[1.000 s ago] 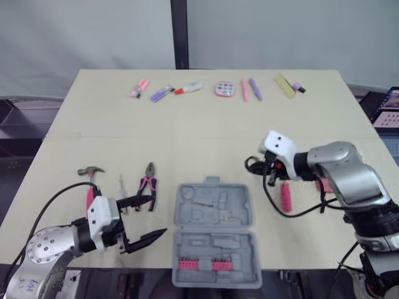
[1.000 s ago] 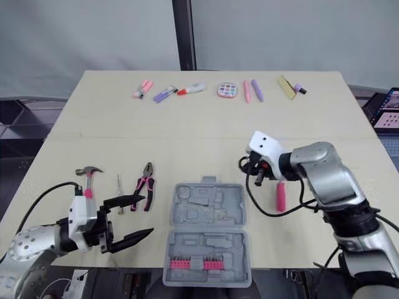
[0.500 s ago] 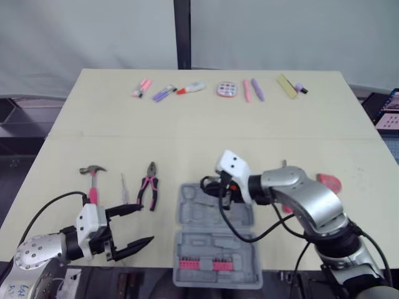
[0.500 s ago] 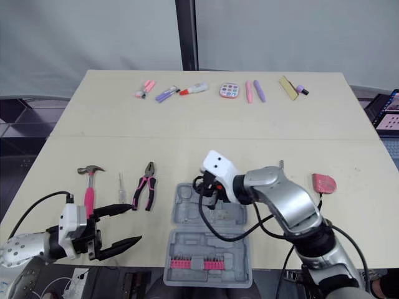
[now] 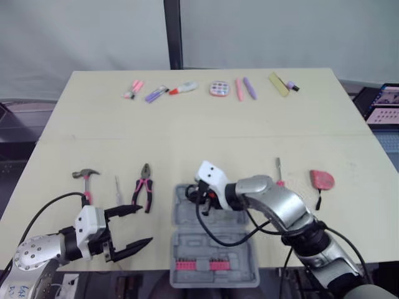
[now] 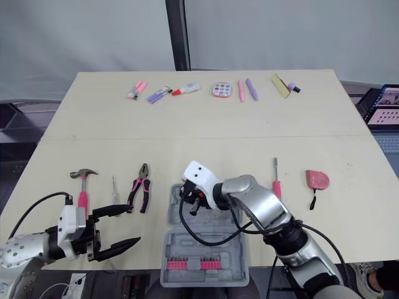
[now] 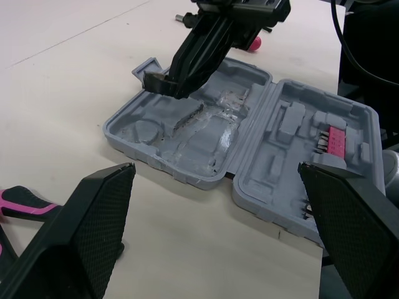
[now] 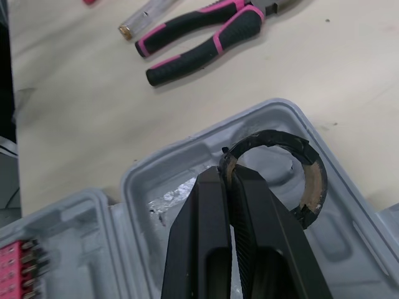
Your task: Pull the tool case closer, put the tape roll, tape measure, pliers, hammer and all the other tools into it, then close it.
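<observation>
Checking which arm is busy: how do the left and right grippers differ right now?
The left gripper is open; the right gripper is shut. The left holds nothing; the right pinches the tape roll. The left is off to one side of the tool case; the right is over it. Both have black fingers.

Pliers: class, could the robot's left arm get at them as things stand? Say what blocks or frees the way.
Probably yes. The left gripper is open and the pliers lie just beyond it, with bare table between; the small screwdriver lies apart.
</observation>
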`<move>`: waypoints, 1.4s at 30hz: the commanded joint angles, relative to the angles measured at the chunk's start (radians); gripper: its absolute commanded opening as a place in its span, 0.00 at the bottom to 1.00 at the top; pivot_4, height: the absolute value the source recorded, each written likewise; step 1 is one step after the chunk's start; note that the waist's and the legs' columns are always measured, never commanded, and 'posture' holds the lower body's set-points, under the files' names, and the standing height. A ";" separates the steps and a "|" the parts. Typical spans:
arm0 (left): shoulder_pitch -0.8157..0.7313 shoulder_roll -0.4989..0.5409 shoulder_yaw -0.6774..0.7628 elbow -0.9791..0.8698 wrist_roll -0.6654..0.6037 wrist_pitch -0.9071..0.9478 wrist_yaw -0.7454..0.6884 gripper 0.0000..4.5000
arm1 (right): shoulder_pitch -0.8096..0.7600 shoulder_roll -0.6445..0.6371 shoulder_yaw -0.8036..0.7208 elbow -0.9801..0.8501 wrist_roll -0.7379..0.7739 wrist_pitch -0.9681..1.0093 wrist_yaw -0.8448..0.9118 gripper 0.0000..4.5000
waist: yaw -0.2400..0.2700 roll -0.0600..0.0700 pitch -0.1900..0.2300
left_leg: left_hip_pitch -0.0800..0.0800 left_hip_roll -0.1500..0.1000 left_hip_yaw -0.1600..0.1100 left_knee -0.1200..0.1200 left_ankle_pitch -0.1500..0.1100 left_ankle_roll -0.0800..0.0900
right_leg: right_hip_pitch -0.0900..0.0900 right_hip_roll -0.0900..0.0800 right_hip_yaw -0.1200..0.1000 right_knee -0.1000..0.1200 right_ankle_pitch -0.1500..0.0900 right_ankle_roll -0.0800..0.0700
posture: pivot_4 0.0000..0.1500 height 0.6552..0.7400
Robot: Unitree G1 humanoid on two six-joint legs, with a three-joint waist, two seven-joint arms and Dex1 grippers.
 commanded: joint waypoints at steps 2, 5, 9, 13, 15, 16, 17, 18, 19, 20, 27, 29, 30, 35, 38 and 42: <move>0.012 0.004 0.013 -0.044 -0.004 0.001 0.008 1.00 | -0.032 0.042 0.017 0.050 -0.023 -0.067 -0.021 0.01 | 0.000 0.000 0.000 | 0.000 0.000 0.000 0.000 0.000 0.000 | 0.000 0.000 0.000 0.001 0.000 0.000 | 1.00 0.69; 0.015 0.003 0.016 -0.054 -0.002 0.011 0.021 1.00 | -0.043 0.063 0.024 0.099 -0.042 -0.097 -0.030 0.01 | 0.000 0.000 0.000 | 0.001 0.000 0.000 0.000 0.000 0.000 | -0.001 0.000 0.000 0.003 0.000 0.000 | 1.00 0.69; 0.019 0.001 0.019 -0.061 0.001 0.018 0.038 1.00 | -0.050 0.087 0.031 0.132 -0.051 -0.120 -0.025 0.01 | 0.000 0.000 0.000 | 0.001 0.000 0.000 0.000 0.000 0.000 | -0.001 0.000 0.000 0.005 0.000 0.000 | 1.00 0.69; 0.030 -0.003 0.029 -0.063 0.008 0.032 0.069 1.00 | -0.053 0.101 0.042 0.153 -0.063 -0.135 -0.022 0.01 | -0.001 0.000 0.000 | 0.001 0.000 0.000 0.000 0.000 0.000 | -0.001 0.000 0.000 0.005 0.000 0.000 | 1.00 0.69; 0.036 -0.004 0.031 -0.064 0.009 0.037 0.081 1.00 | -0.053 0.104 0.044 0.161 -0.069 -0.142 -0.020 0.01 | -0.001 0.000 0.000 | 0.001 0.000 0.000 0.000 0.000 -0.001 | -0.001 0.000 0.000 0.005 0.000 0.000 | 1.00 0.69; 0.039 -0.005 0.033 -0.064 0.009 0.039 0.086 1.00 | -0.053 0.105 0.045 0.164 -0.071 -0.144 -0.018 0.01 | -0.001 0.000 0.000 | 0.001 0.000 -0.001 0.000 0.000 -0.001 | -0.001 0.000 0.000 0.005 0.000 0.000 | 1.00 0.69; 0.042 -0.007 0.034 -0.065 0.007 0.041 0.091 1.00 | -0.052 0.106 0.046 0.165 -0.072 -0.146 -0.017 0.01 | -0.001 0.000 0.000 | 0.001 0.000 -0.001 0.000 0.000 -0.001 | -0.001 0.000 0.000 0.005 0.000 0.000 | 1.00 0.69; 0.046 -0.008 0.035 -0.065 0.006 0.040 0.094 1.00 | -0.051 0.106 0.047 0.166 -0.074 -0.147 -0.016 0.01 | -0.001 0.000 0.000 | 0.001 0.000 -0.001 0.000 0.000 -0.001 | -0.001 0.000 0.000 0.005 0.000 0.000 | 1.00 0.69; 0.050 -0.010 0.035 -0.066 0.007 0.038 0.096 1.00 | -0.049 0.107 0.049 0.167 -0.075 -0.149 -0.015 0.01 | -0.001 0.000 0.000 | 0.001 0.000 -0.001 0.000 0.000 -0.001 | -0.001 0.000 0.000 0.005 0.000 0.000 | 1.00 0.69; 0.054 -0.011 0.036 -0.066 0.007 0.035 0.096 1.00 | -0.048 0.107 0.050 0.169 -0.076 -0.150 -0.015 0.01 | -0.001 0.000 0.000 | 0.001 0.000 -0.001 0.000 0.000 -0.001 | -0.001 0.000 0.000 0.005 0.000 0.000 | 1.00 0.69; 0.071 -0.015 0.036 -0.060 0.015 0.013 0.096 1.00 | -0.044 0.110 0.061 0.184 -0.083 -0.158 -0.010 0.01 | -0.001 0.000 0.000 | 0.001 0.000 -0.001 0.000 -0.001 -0.001 | -0.001 0.000 0.000 0.005 0.000 0.000 | 1.00 0.69; 0.073 -0.015 0.035 -0.056 0.017 0.006 0.094 1.00 | -0.044 0.111 0.063 0.188 -0.085 -0.162 -0.010 0.01 | -0.001 0.000 0.000 | 0.001 0.000 -0.001 0.000 -0.001 -0.001 | -0.001 0.000 0.000 0.005 0.000 0.000 | 1.00 0.69; 0.075 -0.016 0.034 -0.052 0.019 0.001 0.092 1.00 | -0.044 0.112 0.063 0.189 -0.086 -0.163 -0.010 0.01 | -0.001 0.000 0.000 | 0.001 0.000 -0.001 0.000 -0.001 -0.001 | -0.001 0.000 0.000 0.005 0.000 0.000 | 1.00 0.69; 0.083 -0.018 0.032 -0.038 0.026 -0.020 0.083 1.00 | -0.042 0.117 0.067 0.191 -0.088 -0.164 -0.010 0.01 | -0.001 0.000 0.000 | 0.001 0.000 -0.001 0.000 -0.001 -0.001 | -0.001 0.000 0.000 0.005 0.000 0.000 | 1.00 0.69; 0.086 -0.017 0.031 -0.038 0.027 -0.023 0.082 1.00 | -0.042 0.120 0.069 0.186 -0.085 -0.162 -0.007 0.01 | 0.000 0.000 0.000 | 0.001 0.000 -0.001 0.000 -0.001 -0.001 | -0.001 0.000 0.000 0.005 0.000 0.000 | 1.00 0.69; 0.091 -0.017 0.030 -0.041 0.028 -0.023 0.083 1.00 | -0.041 0.128 0.049 0.150 -0.061 -0.142 0.000 0.33 | -0.001 0.000 0.000 | 0.001 0.000 -0.001 0.000 -0.001 -0.001 | -0.001 0.000 0.000 0.005 0.000 0.000 | 1.00 0.69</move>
